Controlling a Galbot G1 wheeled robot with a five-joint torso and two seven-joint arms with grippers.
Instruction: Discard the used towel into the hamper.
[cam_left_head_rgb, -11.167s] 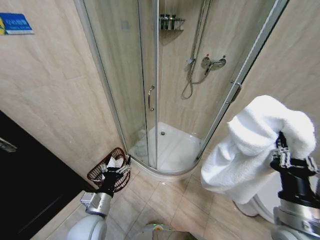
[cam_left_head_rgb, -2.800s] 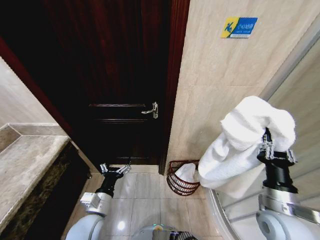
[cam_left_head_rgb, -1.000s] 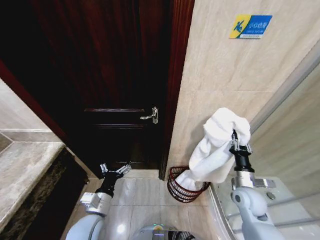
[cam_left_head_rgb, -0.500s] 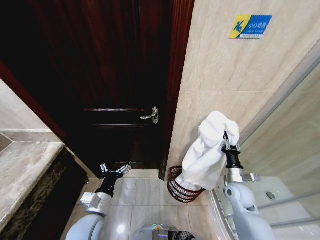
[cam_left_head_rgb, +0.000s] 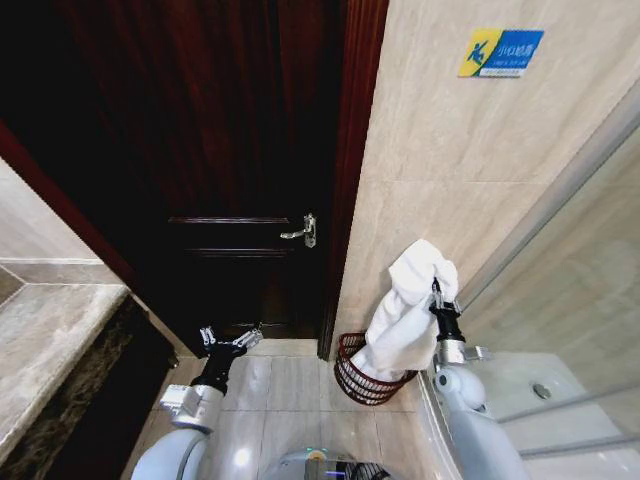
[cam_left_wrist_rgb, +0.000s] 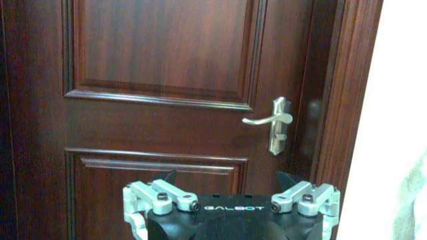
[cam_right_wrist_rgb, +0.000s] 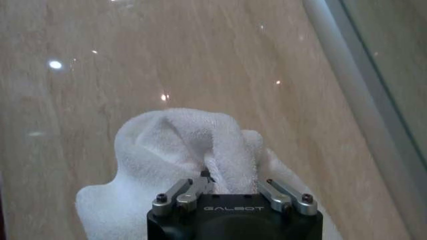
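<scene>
A white towel (cam_left_head_rgb: 404, 310) hangs from my right gripper (cam_left_head_rgb: 434, 290), which is shut on its upper fold. Its lower end drapes down into the hamper (cam_left_head_rgb: 352, 375), a dark red-brown wire basket on the floor against the tiled wall beside the door frame. In the right wrist view the towel (cam_right_wrist_rgb: 180, 150) bunches up between the fingers of the right gripper (cam_right_wrist_rgb: 230, 187), with the beige wall behind. My left gripper (cam_left_head_rgb: 230, 342) stays low on the left, open and empty, facing the door; the left wrist view shows the left gripper (cam_left_wrist_rgb: 230, 197) with its jaws spread.
A dark wooden door (cam_left_head_rgb: 220, 150) with a silver handle (cam_left_head_rgb: 303, 231) fills the left and centre. The door frame (cam_left_head_rgb: 350, 150) meets a beige tiled wall carrying a blue and yellow sign (cam_left_head_rgb: 500, 52). A stone counter (cam_left_head_rgb: 45, 340) lies at left, a glass shower panel (cam_left_head_rgb: 570, 290) at right.
My right arm has carried the towel lower and further towards the wall, so its lower end now sits over and in the hamper. The left arm has not moved.
</scene>
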